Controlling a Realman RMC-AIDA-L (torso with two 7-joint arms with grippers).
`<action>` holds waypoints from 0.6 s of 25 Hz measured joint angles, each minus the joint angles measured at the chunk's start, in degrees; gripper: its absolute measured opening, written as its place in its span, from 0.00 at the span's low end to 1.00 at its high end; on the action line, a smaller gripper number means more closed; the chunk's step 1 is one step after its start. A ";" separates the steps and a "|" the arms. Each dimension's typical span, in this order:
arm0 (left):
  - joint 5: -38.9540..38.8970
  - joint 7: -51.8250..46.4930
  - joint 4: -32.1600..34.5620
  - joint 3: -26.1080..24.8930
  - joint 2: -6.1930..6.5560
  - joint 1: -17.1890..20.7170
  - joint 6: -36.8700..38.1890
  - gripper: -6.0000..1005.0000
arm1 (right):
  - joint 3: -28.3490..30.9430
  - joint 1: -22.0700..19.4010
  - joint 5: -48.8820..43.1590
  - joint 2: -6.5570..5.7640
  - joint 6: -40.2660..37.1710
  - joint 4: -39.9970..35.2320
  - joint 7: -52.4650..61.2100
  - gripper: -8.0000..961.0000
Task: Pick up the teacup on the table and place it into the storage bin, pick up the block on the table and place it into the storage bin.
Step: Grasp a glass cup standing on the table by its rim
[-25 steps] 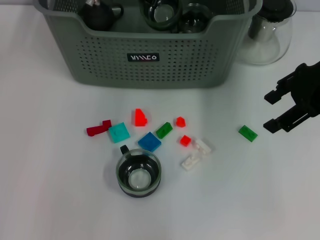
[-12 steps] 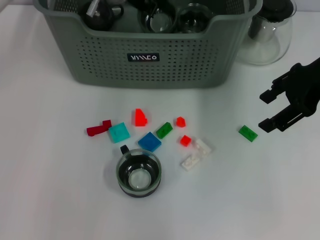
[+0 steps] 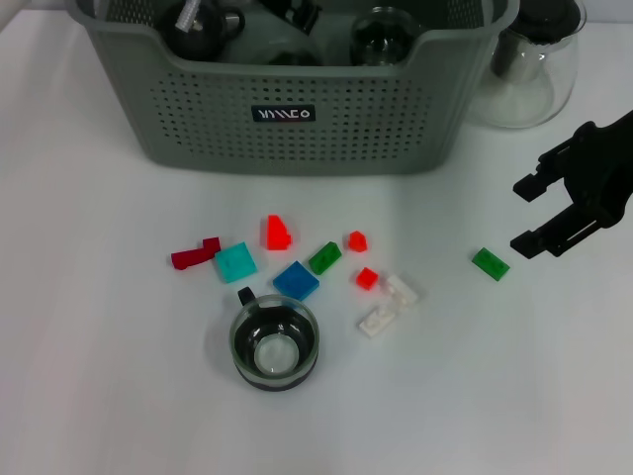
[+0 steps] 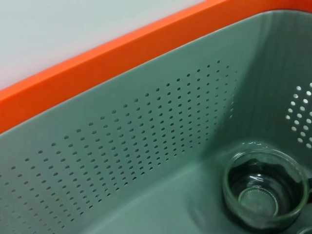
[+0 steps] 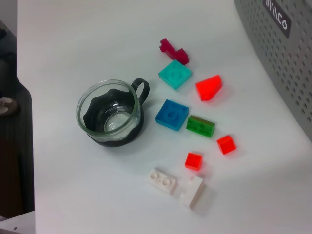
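A glass teacup with a dark base stands on the white table, also in the right wrist view. Several small blocks lie beyond it: blue, teal, red, white. A lone green block lies to the right. My right gripper hovers open just right of that green block, touching nothing. The grey-green storage bin stands at the back. My left arm is over the bin; its wrist view shows the bin's inner wall and a glass cup on its floor.
A clear glass pitcher stands right of the bin, behind my right gripper. Dark and glass vessels sit inside the bin. An orange strip runs beyond the bin's far wall.
My right gripper has shifted slightly left toward the green block, then held still. Inside the bin, the glass cup seen near the middle has shifted to the left.
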 joint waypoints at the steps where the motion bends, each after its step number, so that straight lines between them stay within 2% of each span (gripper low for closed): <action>1: 0.00 0.00 0.27 0.00 -0.04 0.06 0.20 0.12 | -0.01 -0.04 0.00 -0.01 0.00 -0.01 0.00 0.86; 5: 0.00 0.02 3.62 0.00 0.36 0.35 4.36 0.31 | 0.00 -0.28 0.01 -0.03 0.05 -0.12 -0.12 0.86; 7: 0.00 -0.06 8.54 -0.24 0.79 1.56 8.06 0.39 | 0.12 -0.33 0.00 -0.04 0.09 -0.11 -0.35 0.86; 8: -0.08 -0.40 15.63 -0.91 1.06 3.57 11.83 0.43 | 0.25 -0.36 0.01 -0.04 0.13 -0.11 -0.51 0.86; 9: -0.08 -0.40 15.63 -0.91 1.06 3.57 11.83 0.49 | 0.39 -0.42 0.00 -0.05 0.15 -0.10 -0.64 0.86; 13: -0.66 -0.76 32.46 -4.10 0.42 8.21 18.52 0.70 | 0.51 -0.64 0.01 -0.05 0.15 -0.09 -0.87 0.86; 15: -2.56 -0.61 43.60 -6.63 -0.47 11.46 22.26 0.71 | 0.54 -0.81 0.08 -0.04 0.20 -0.18 -1.05 0.86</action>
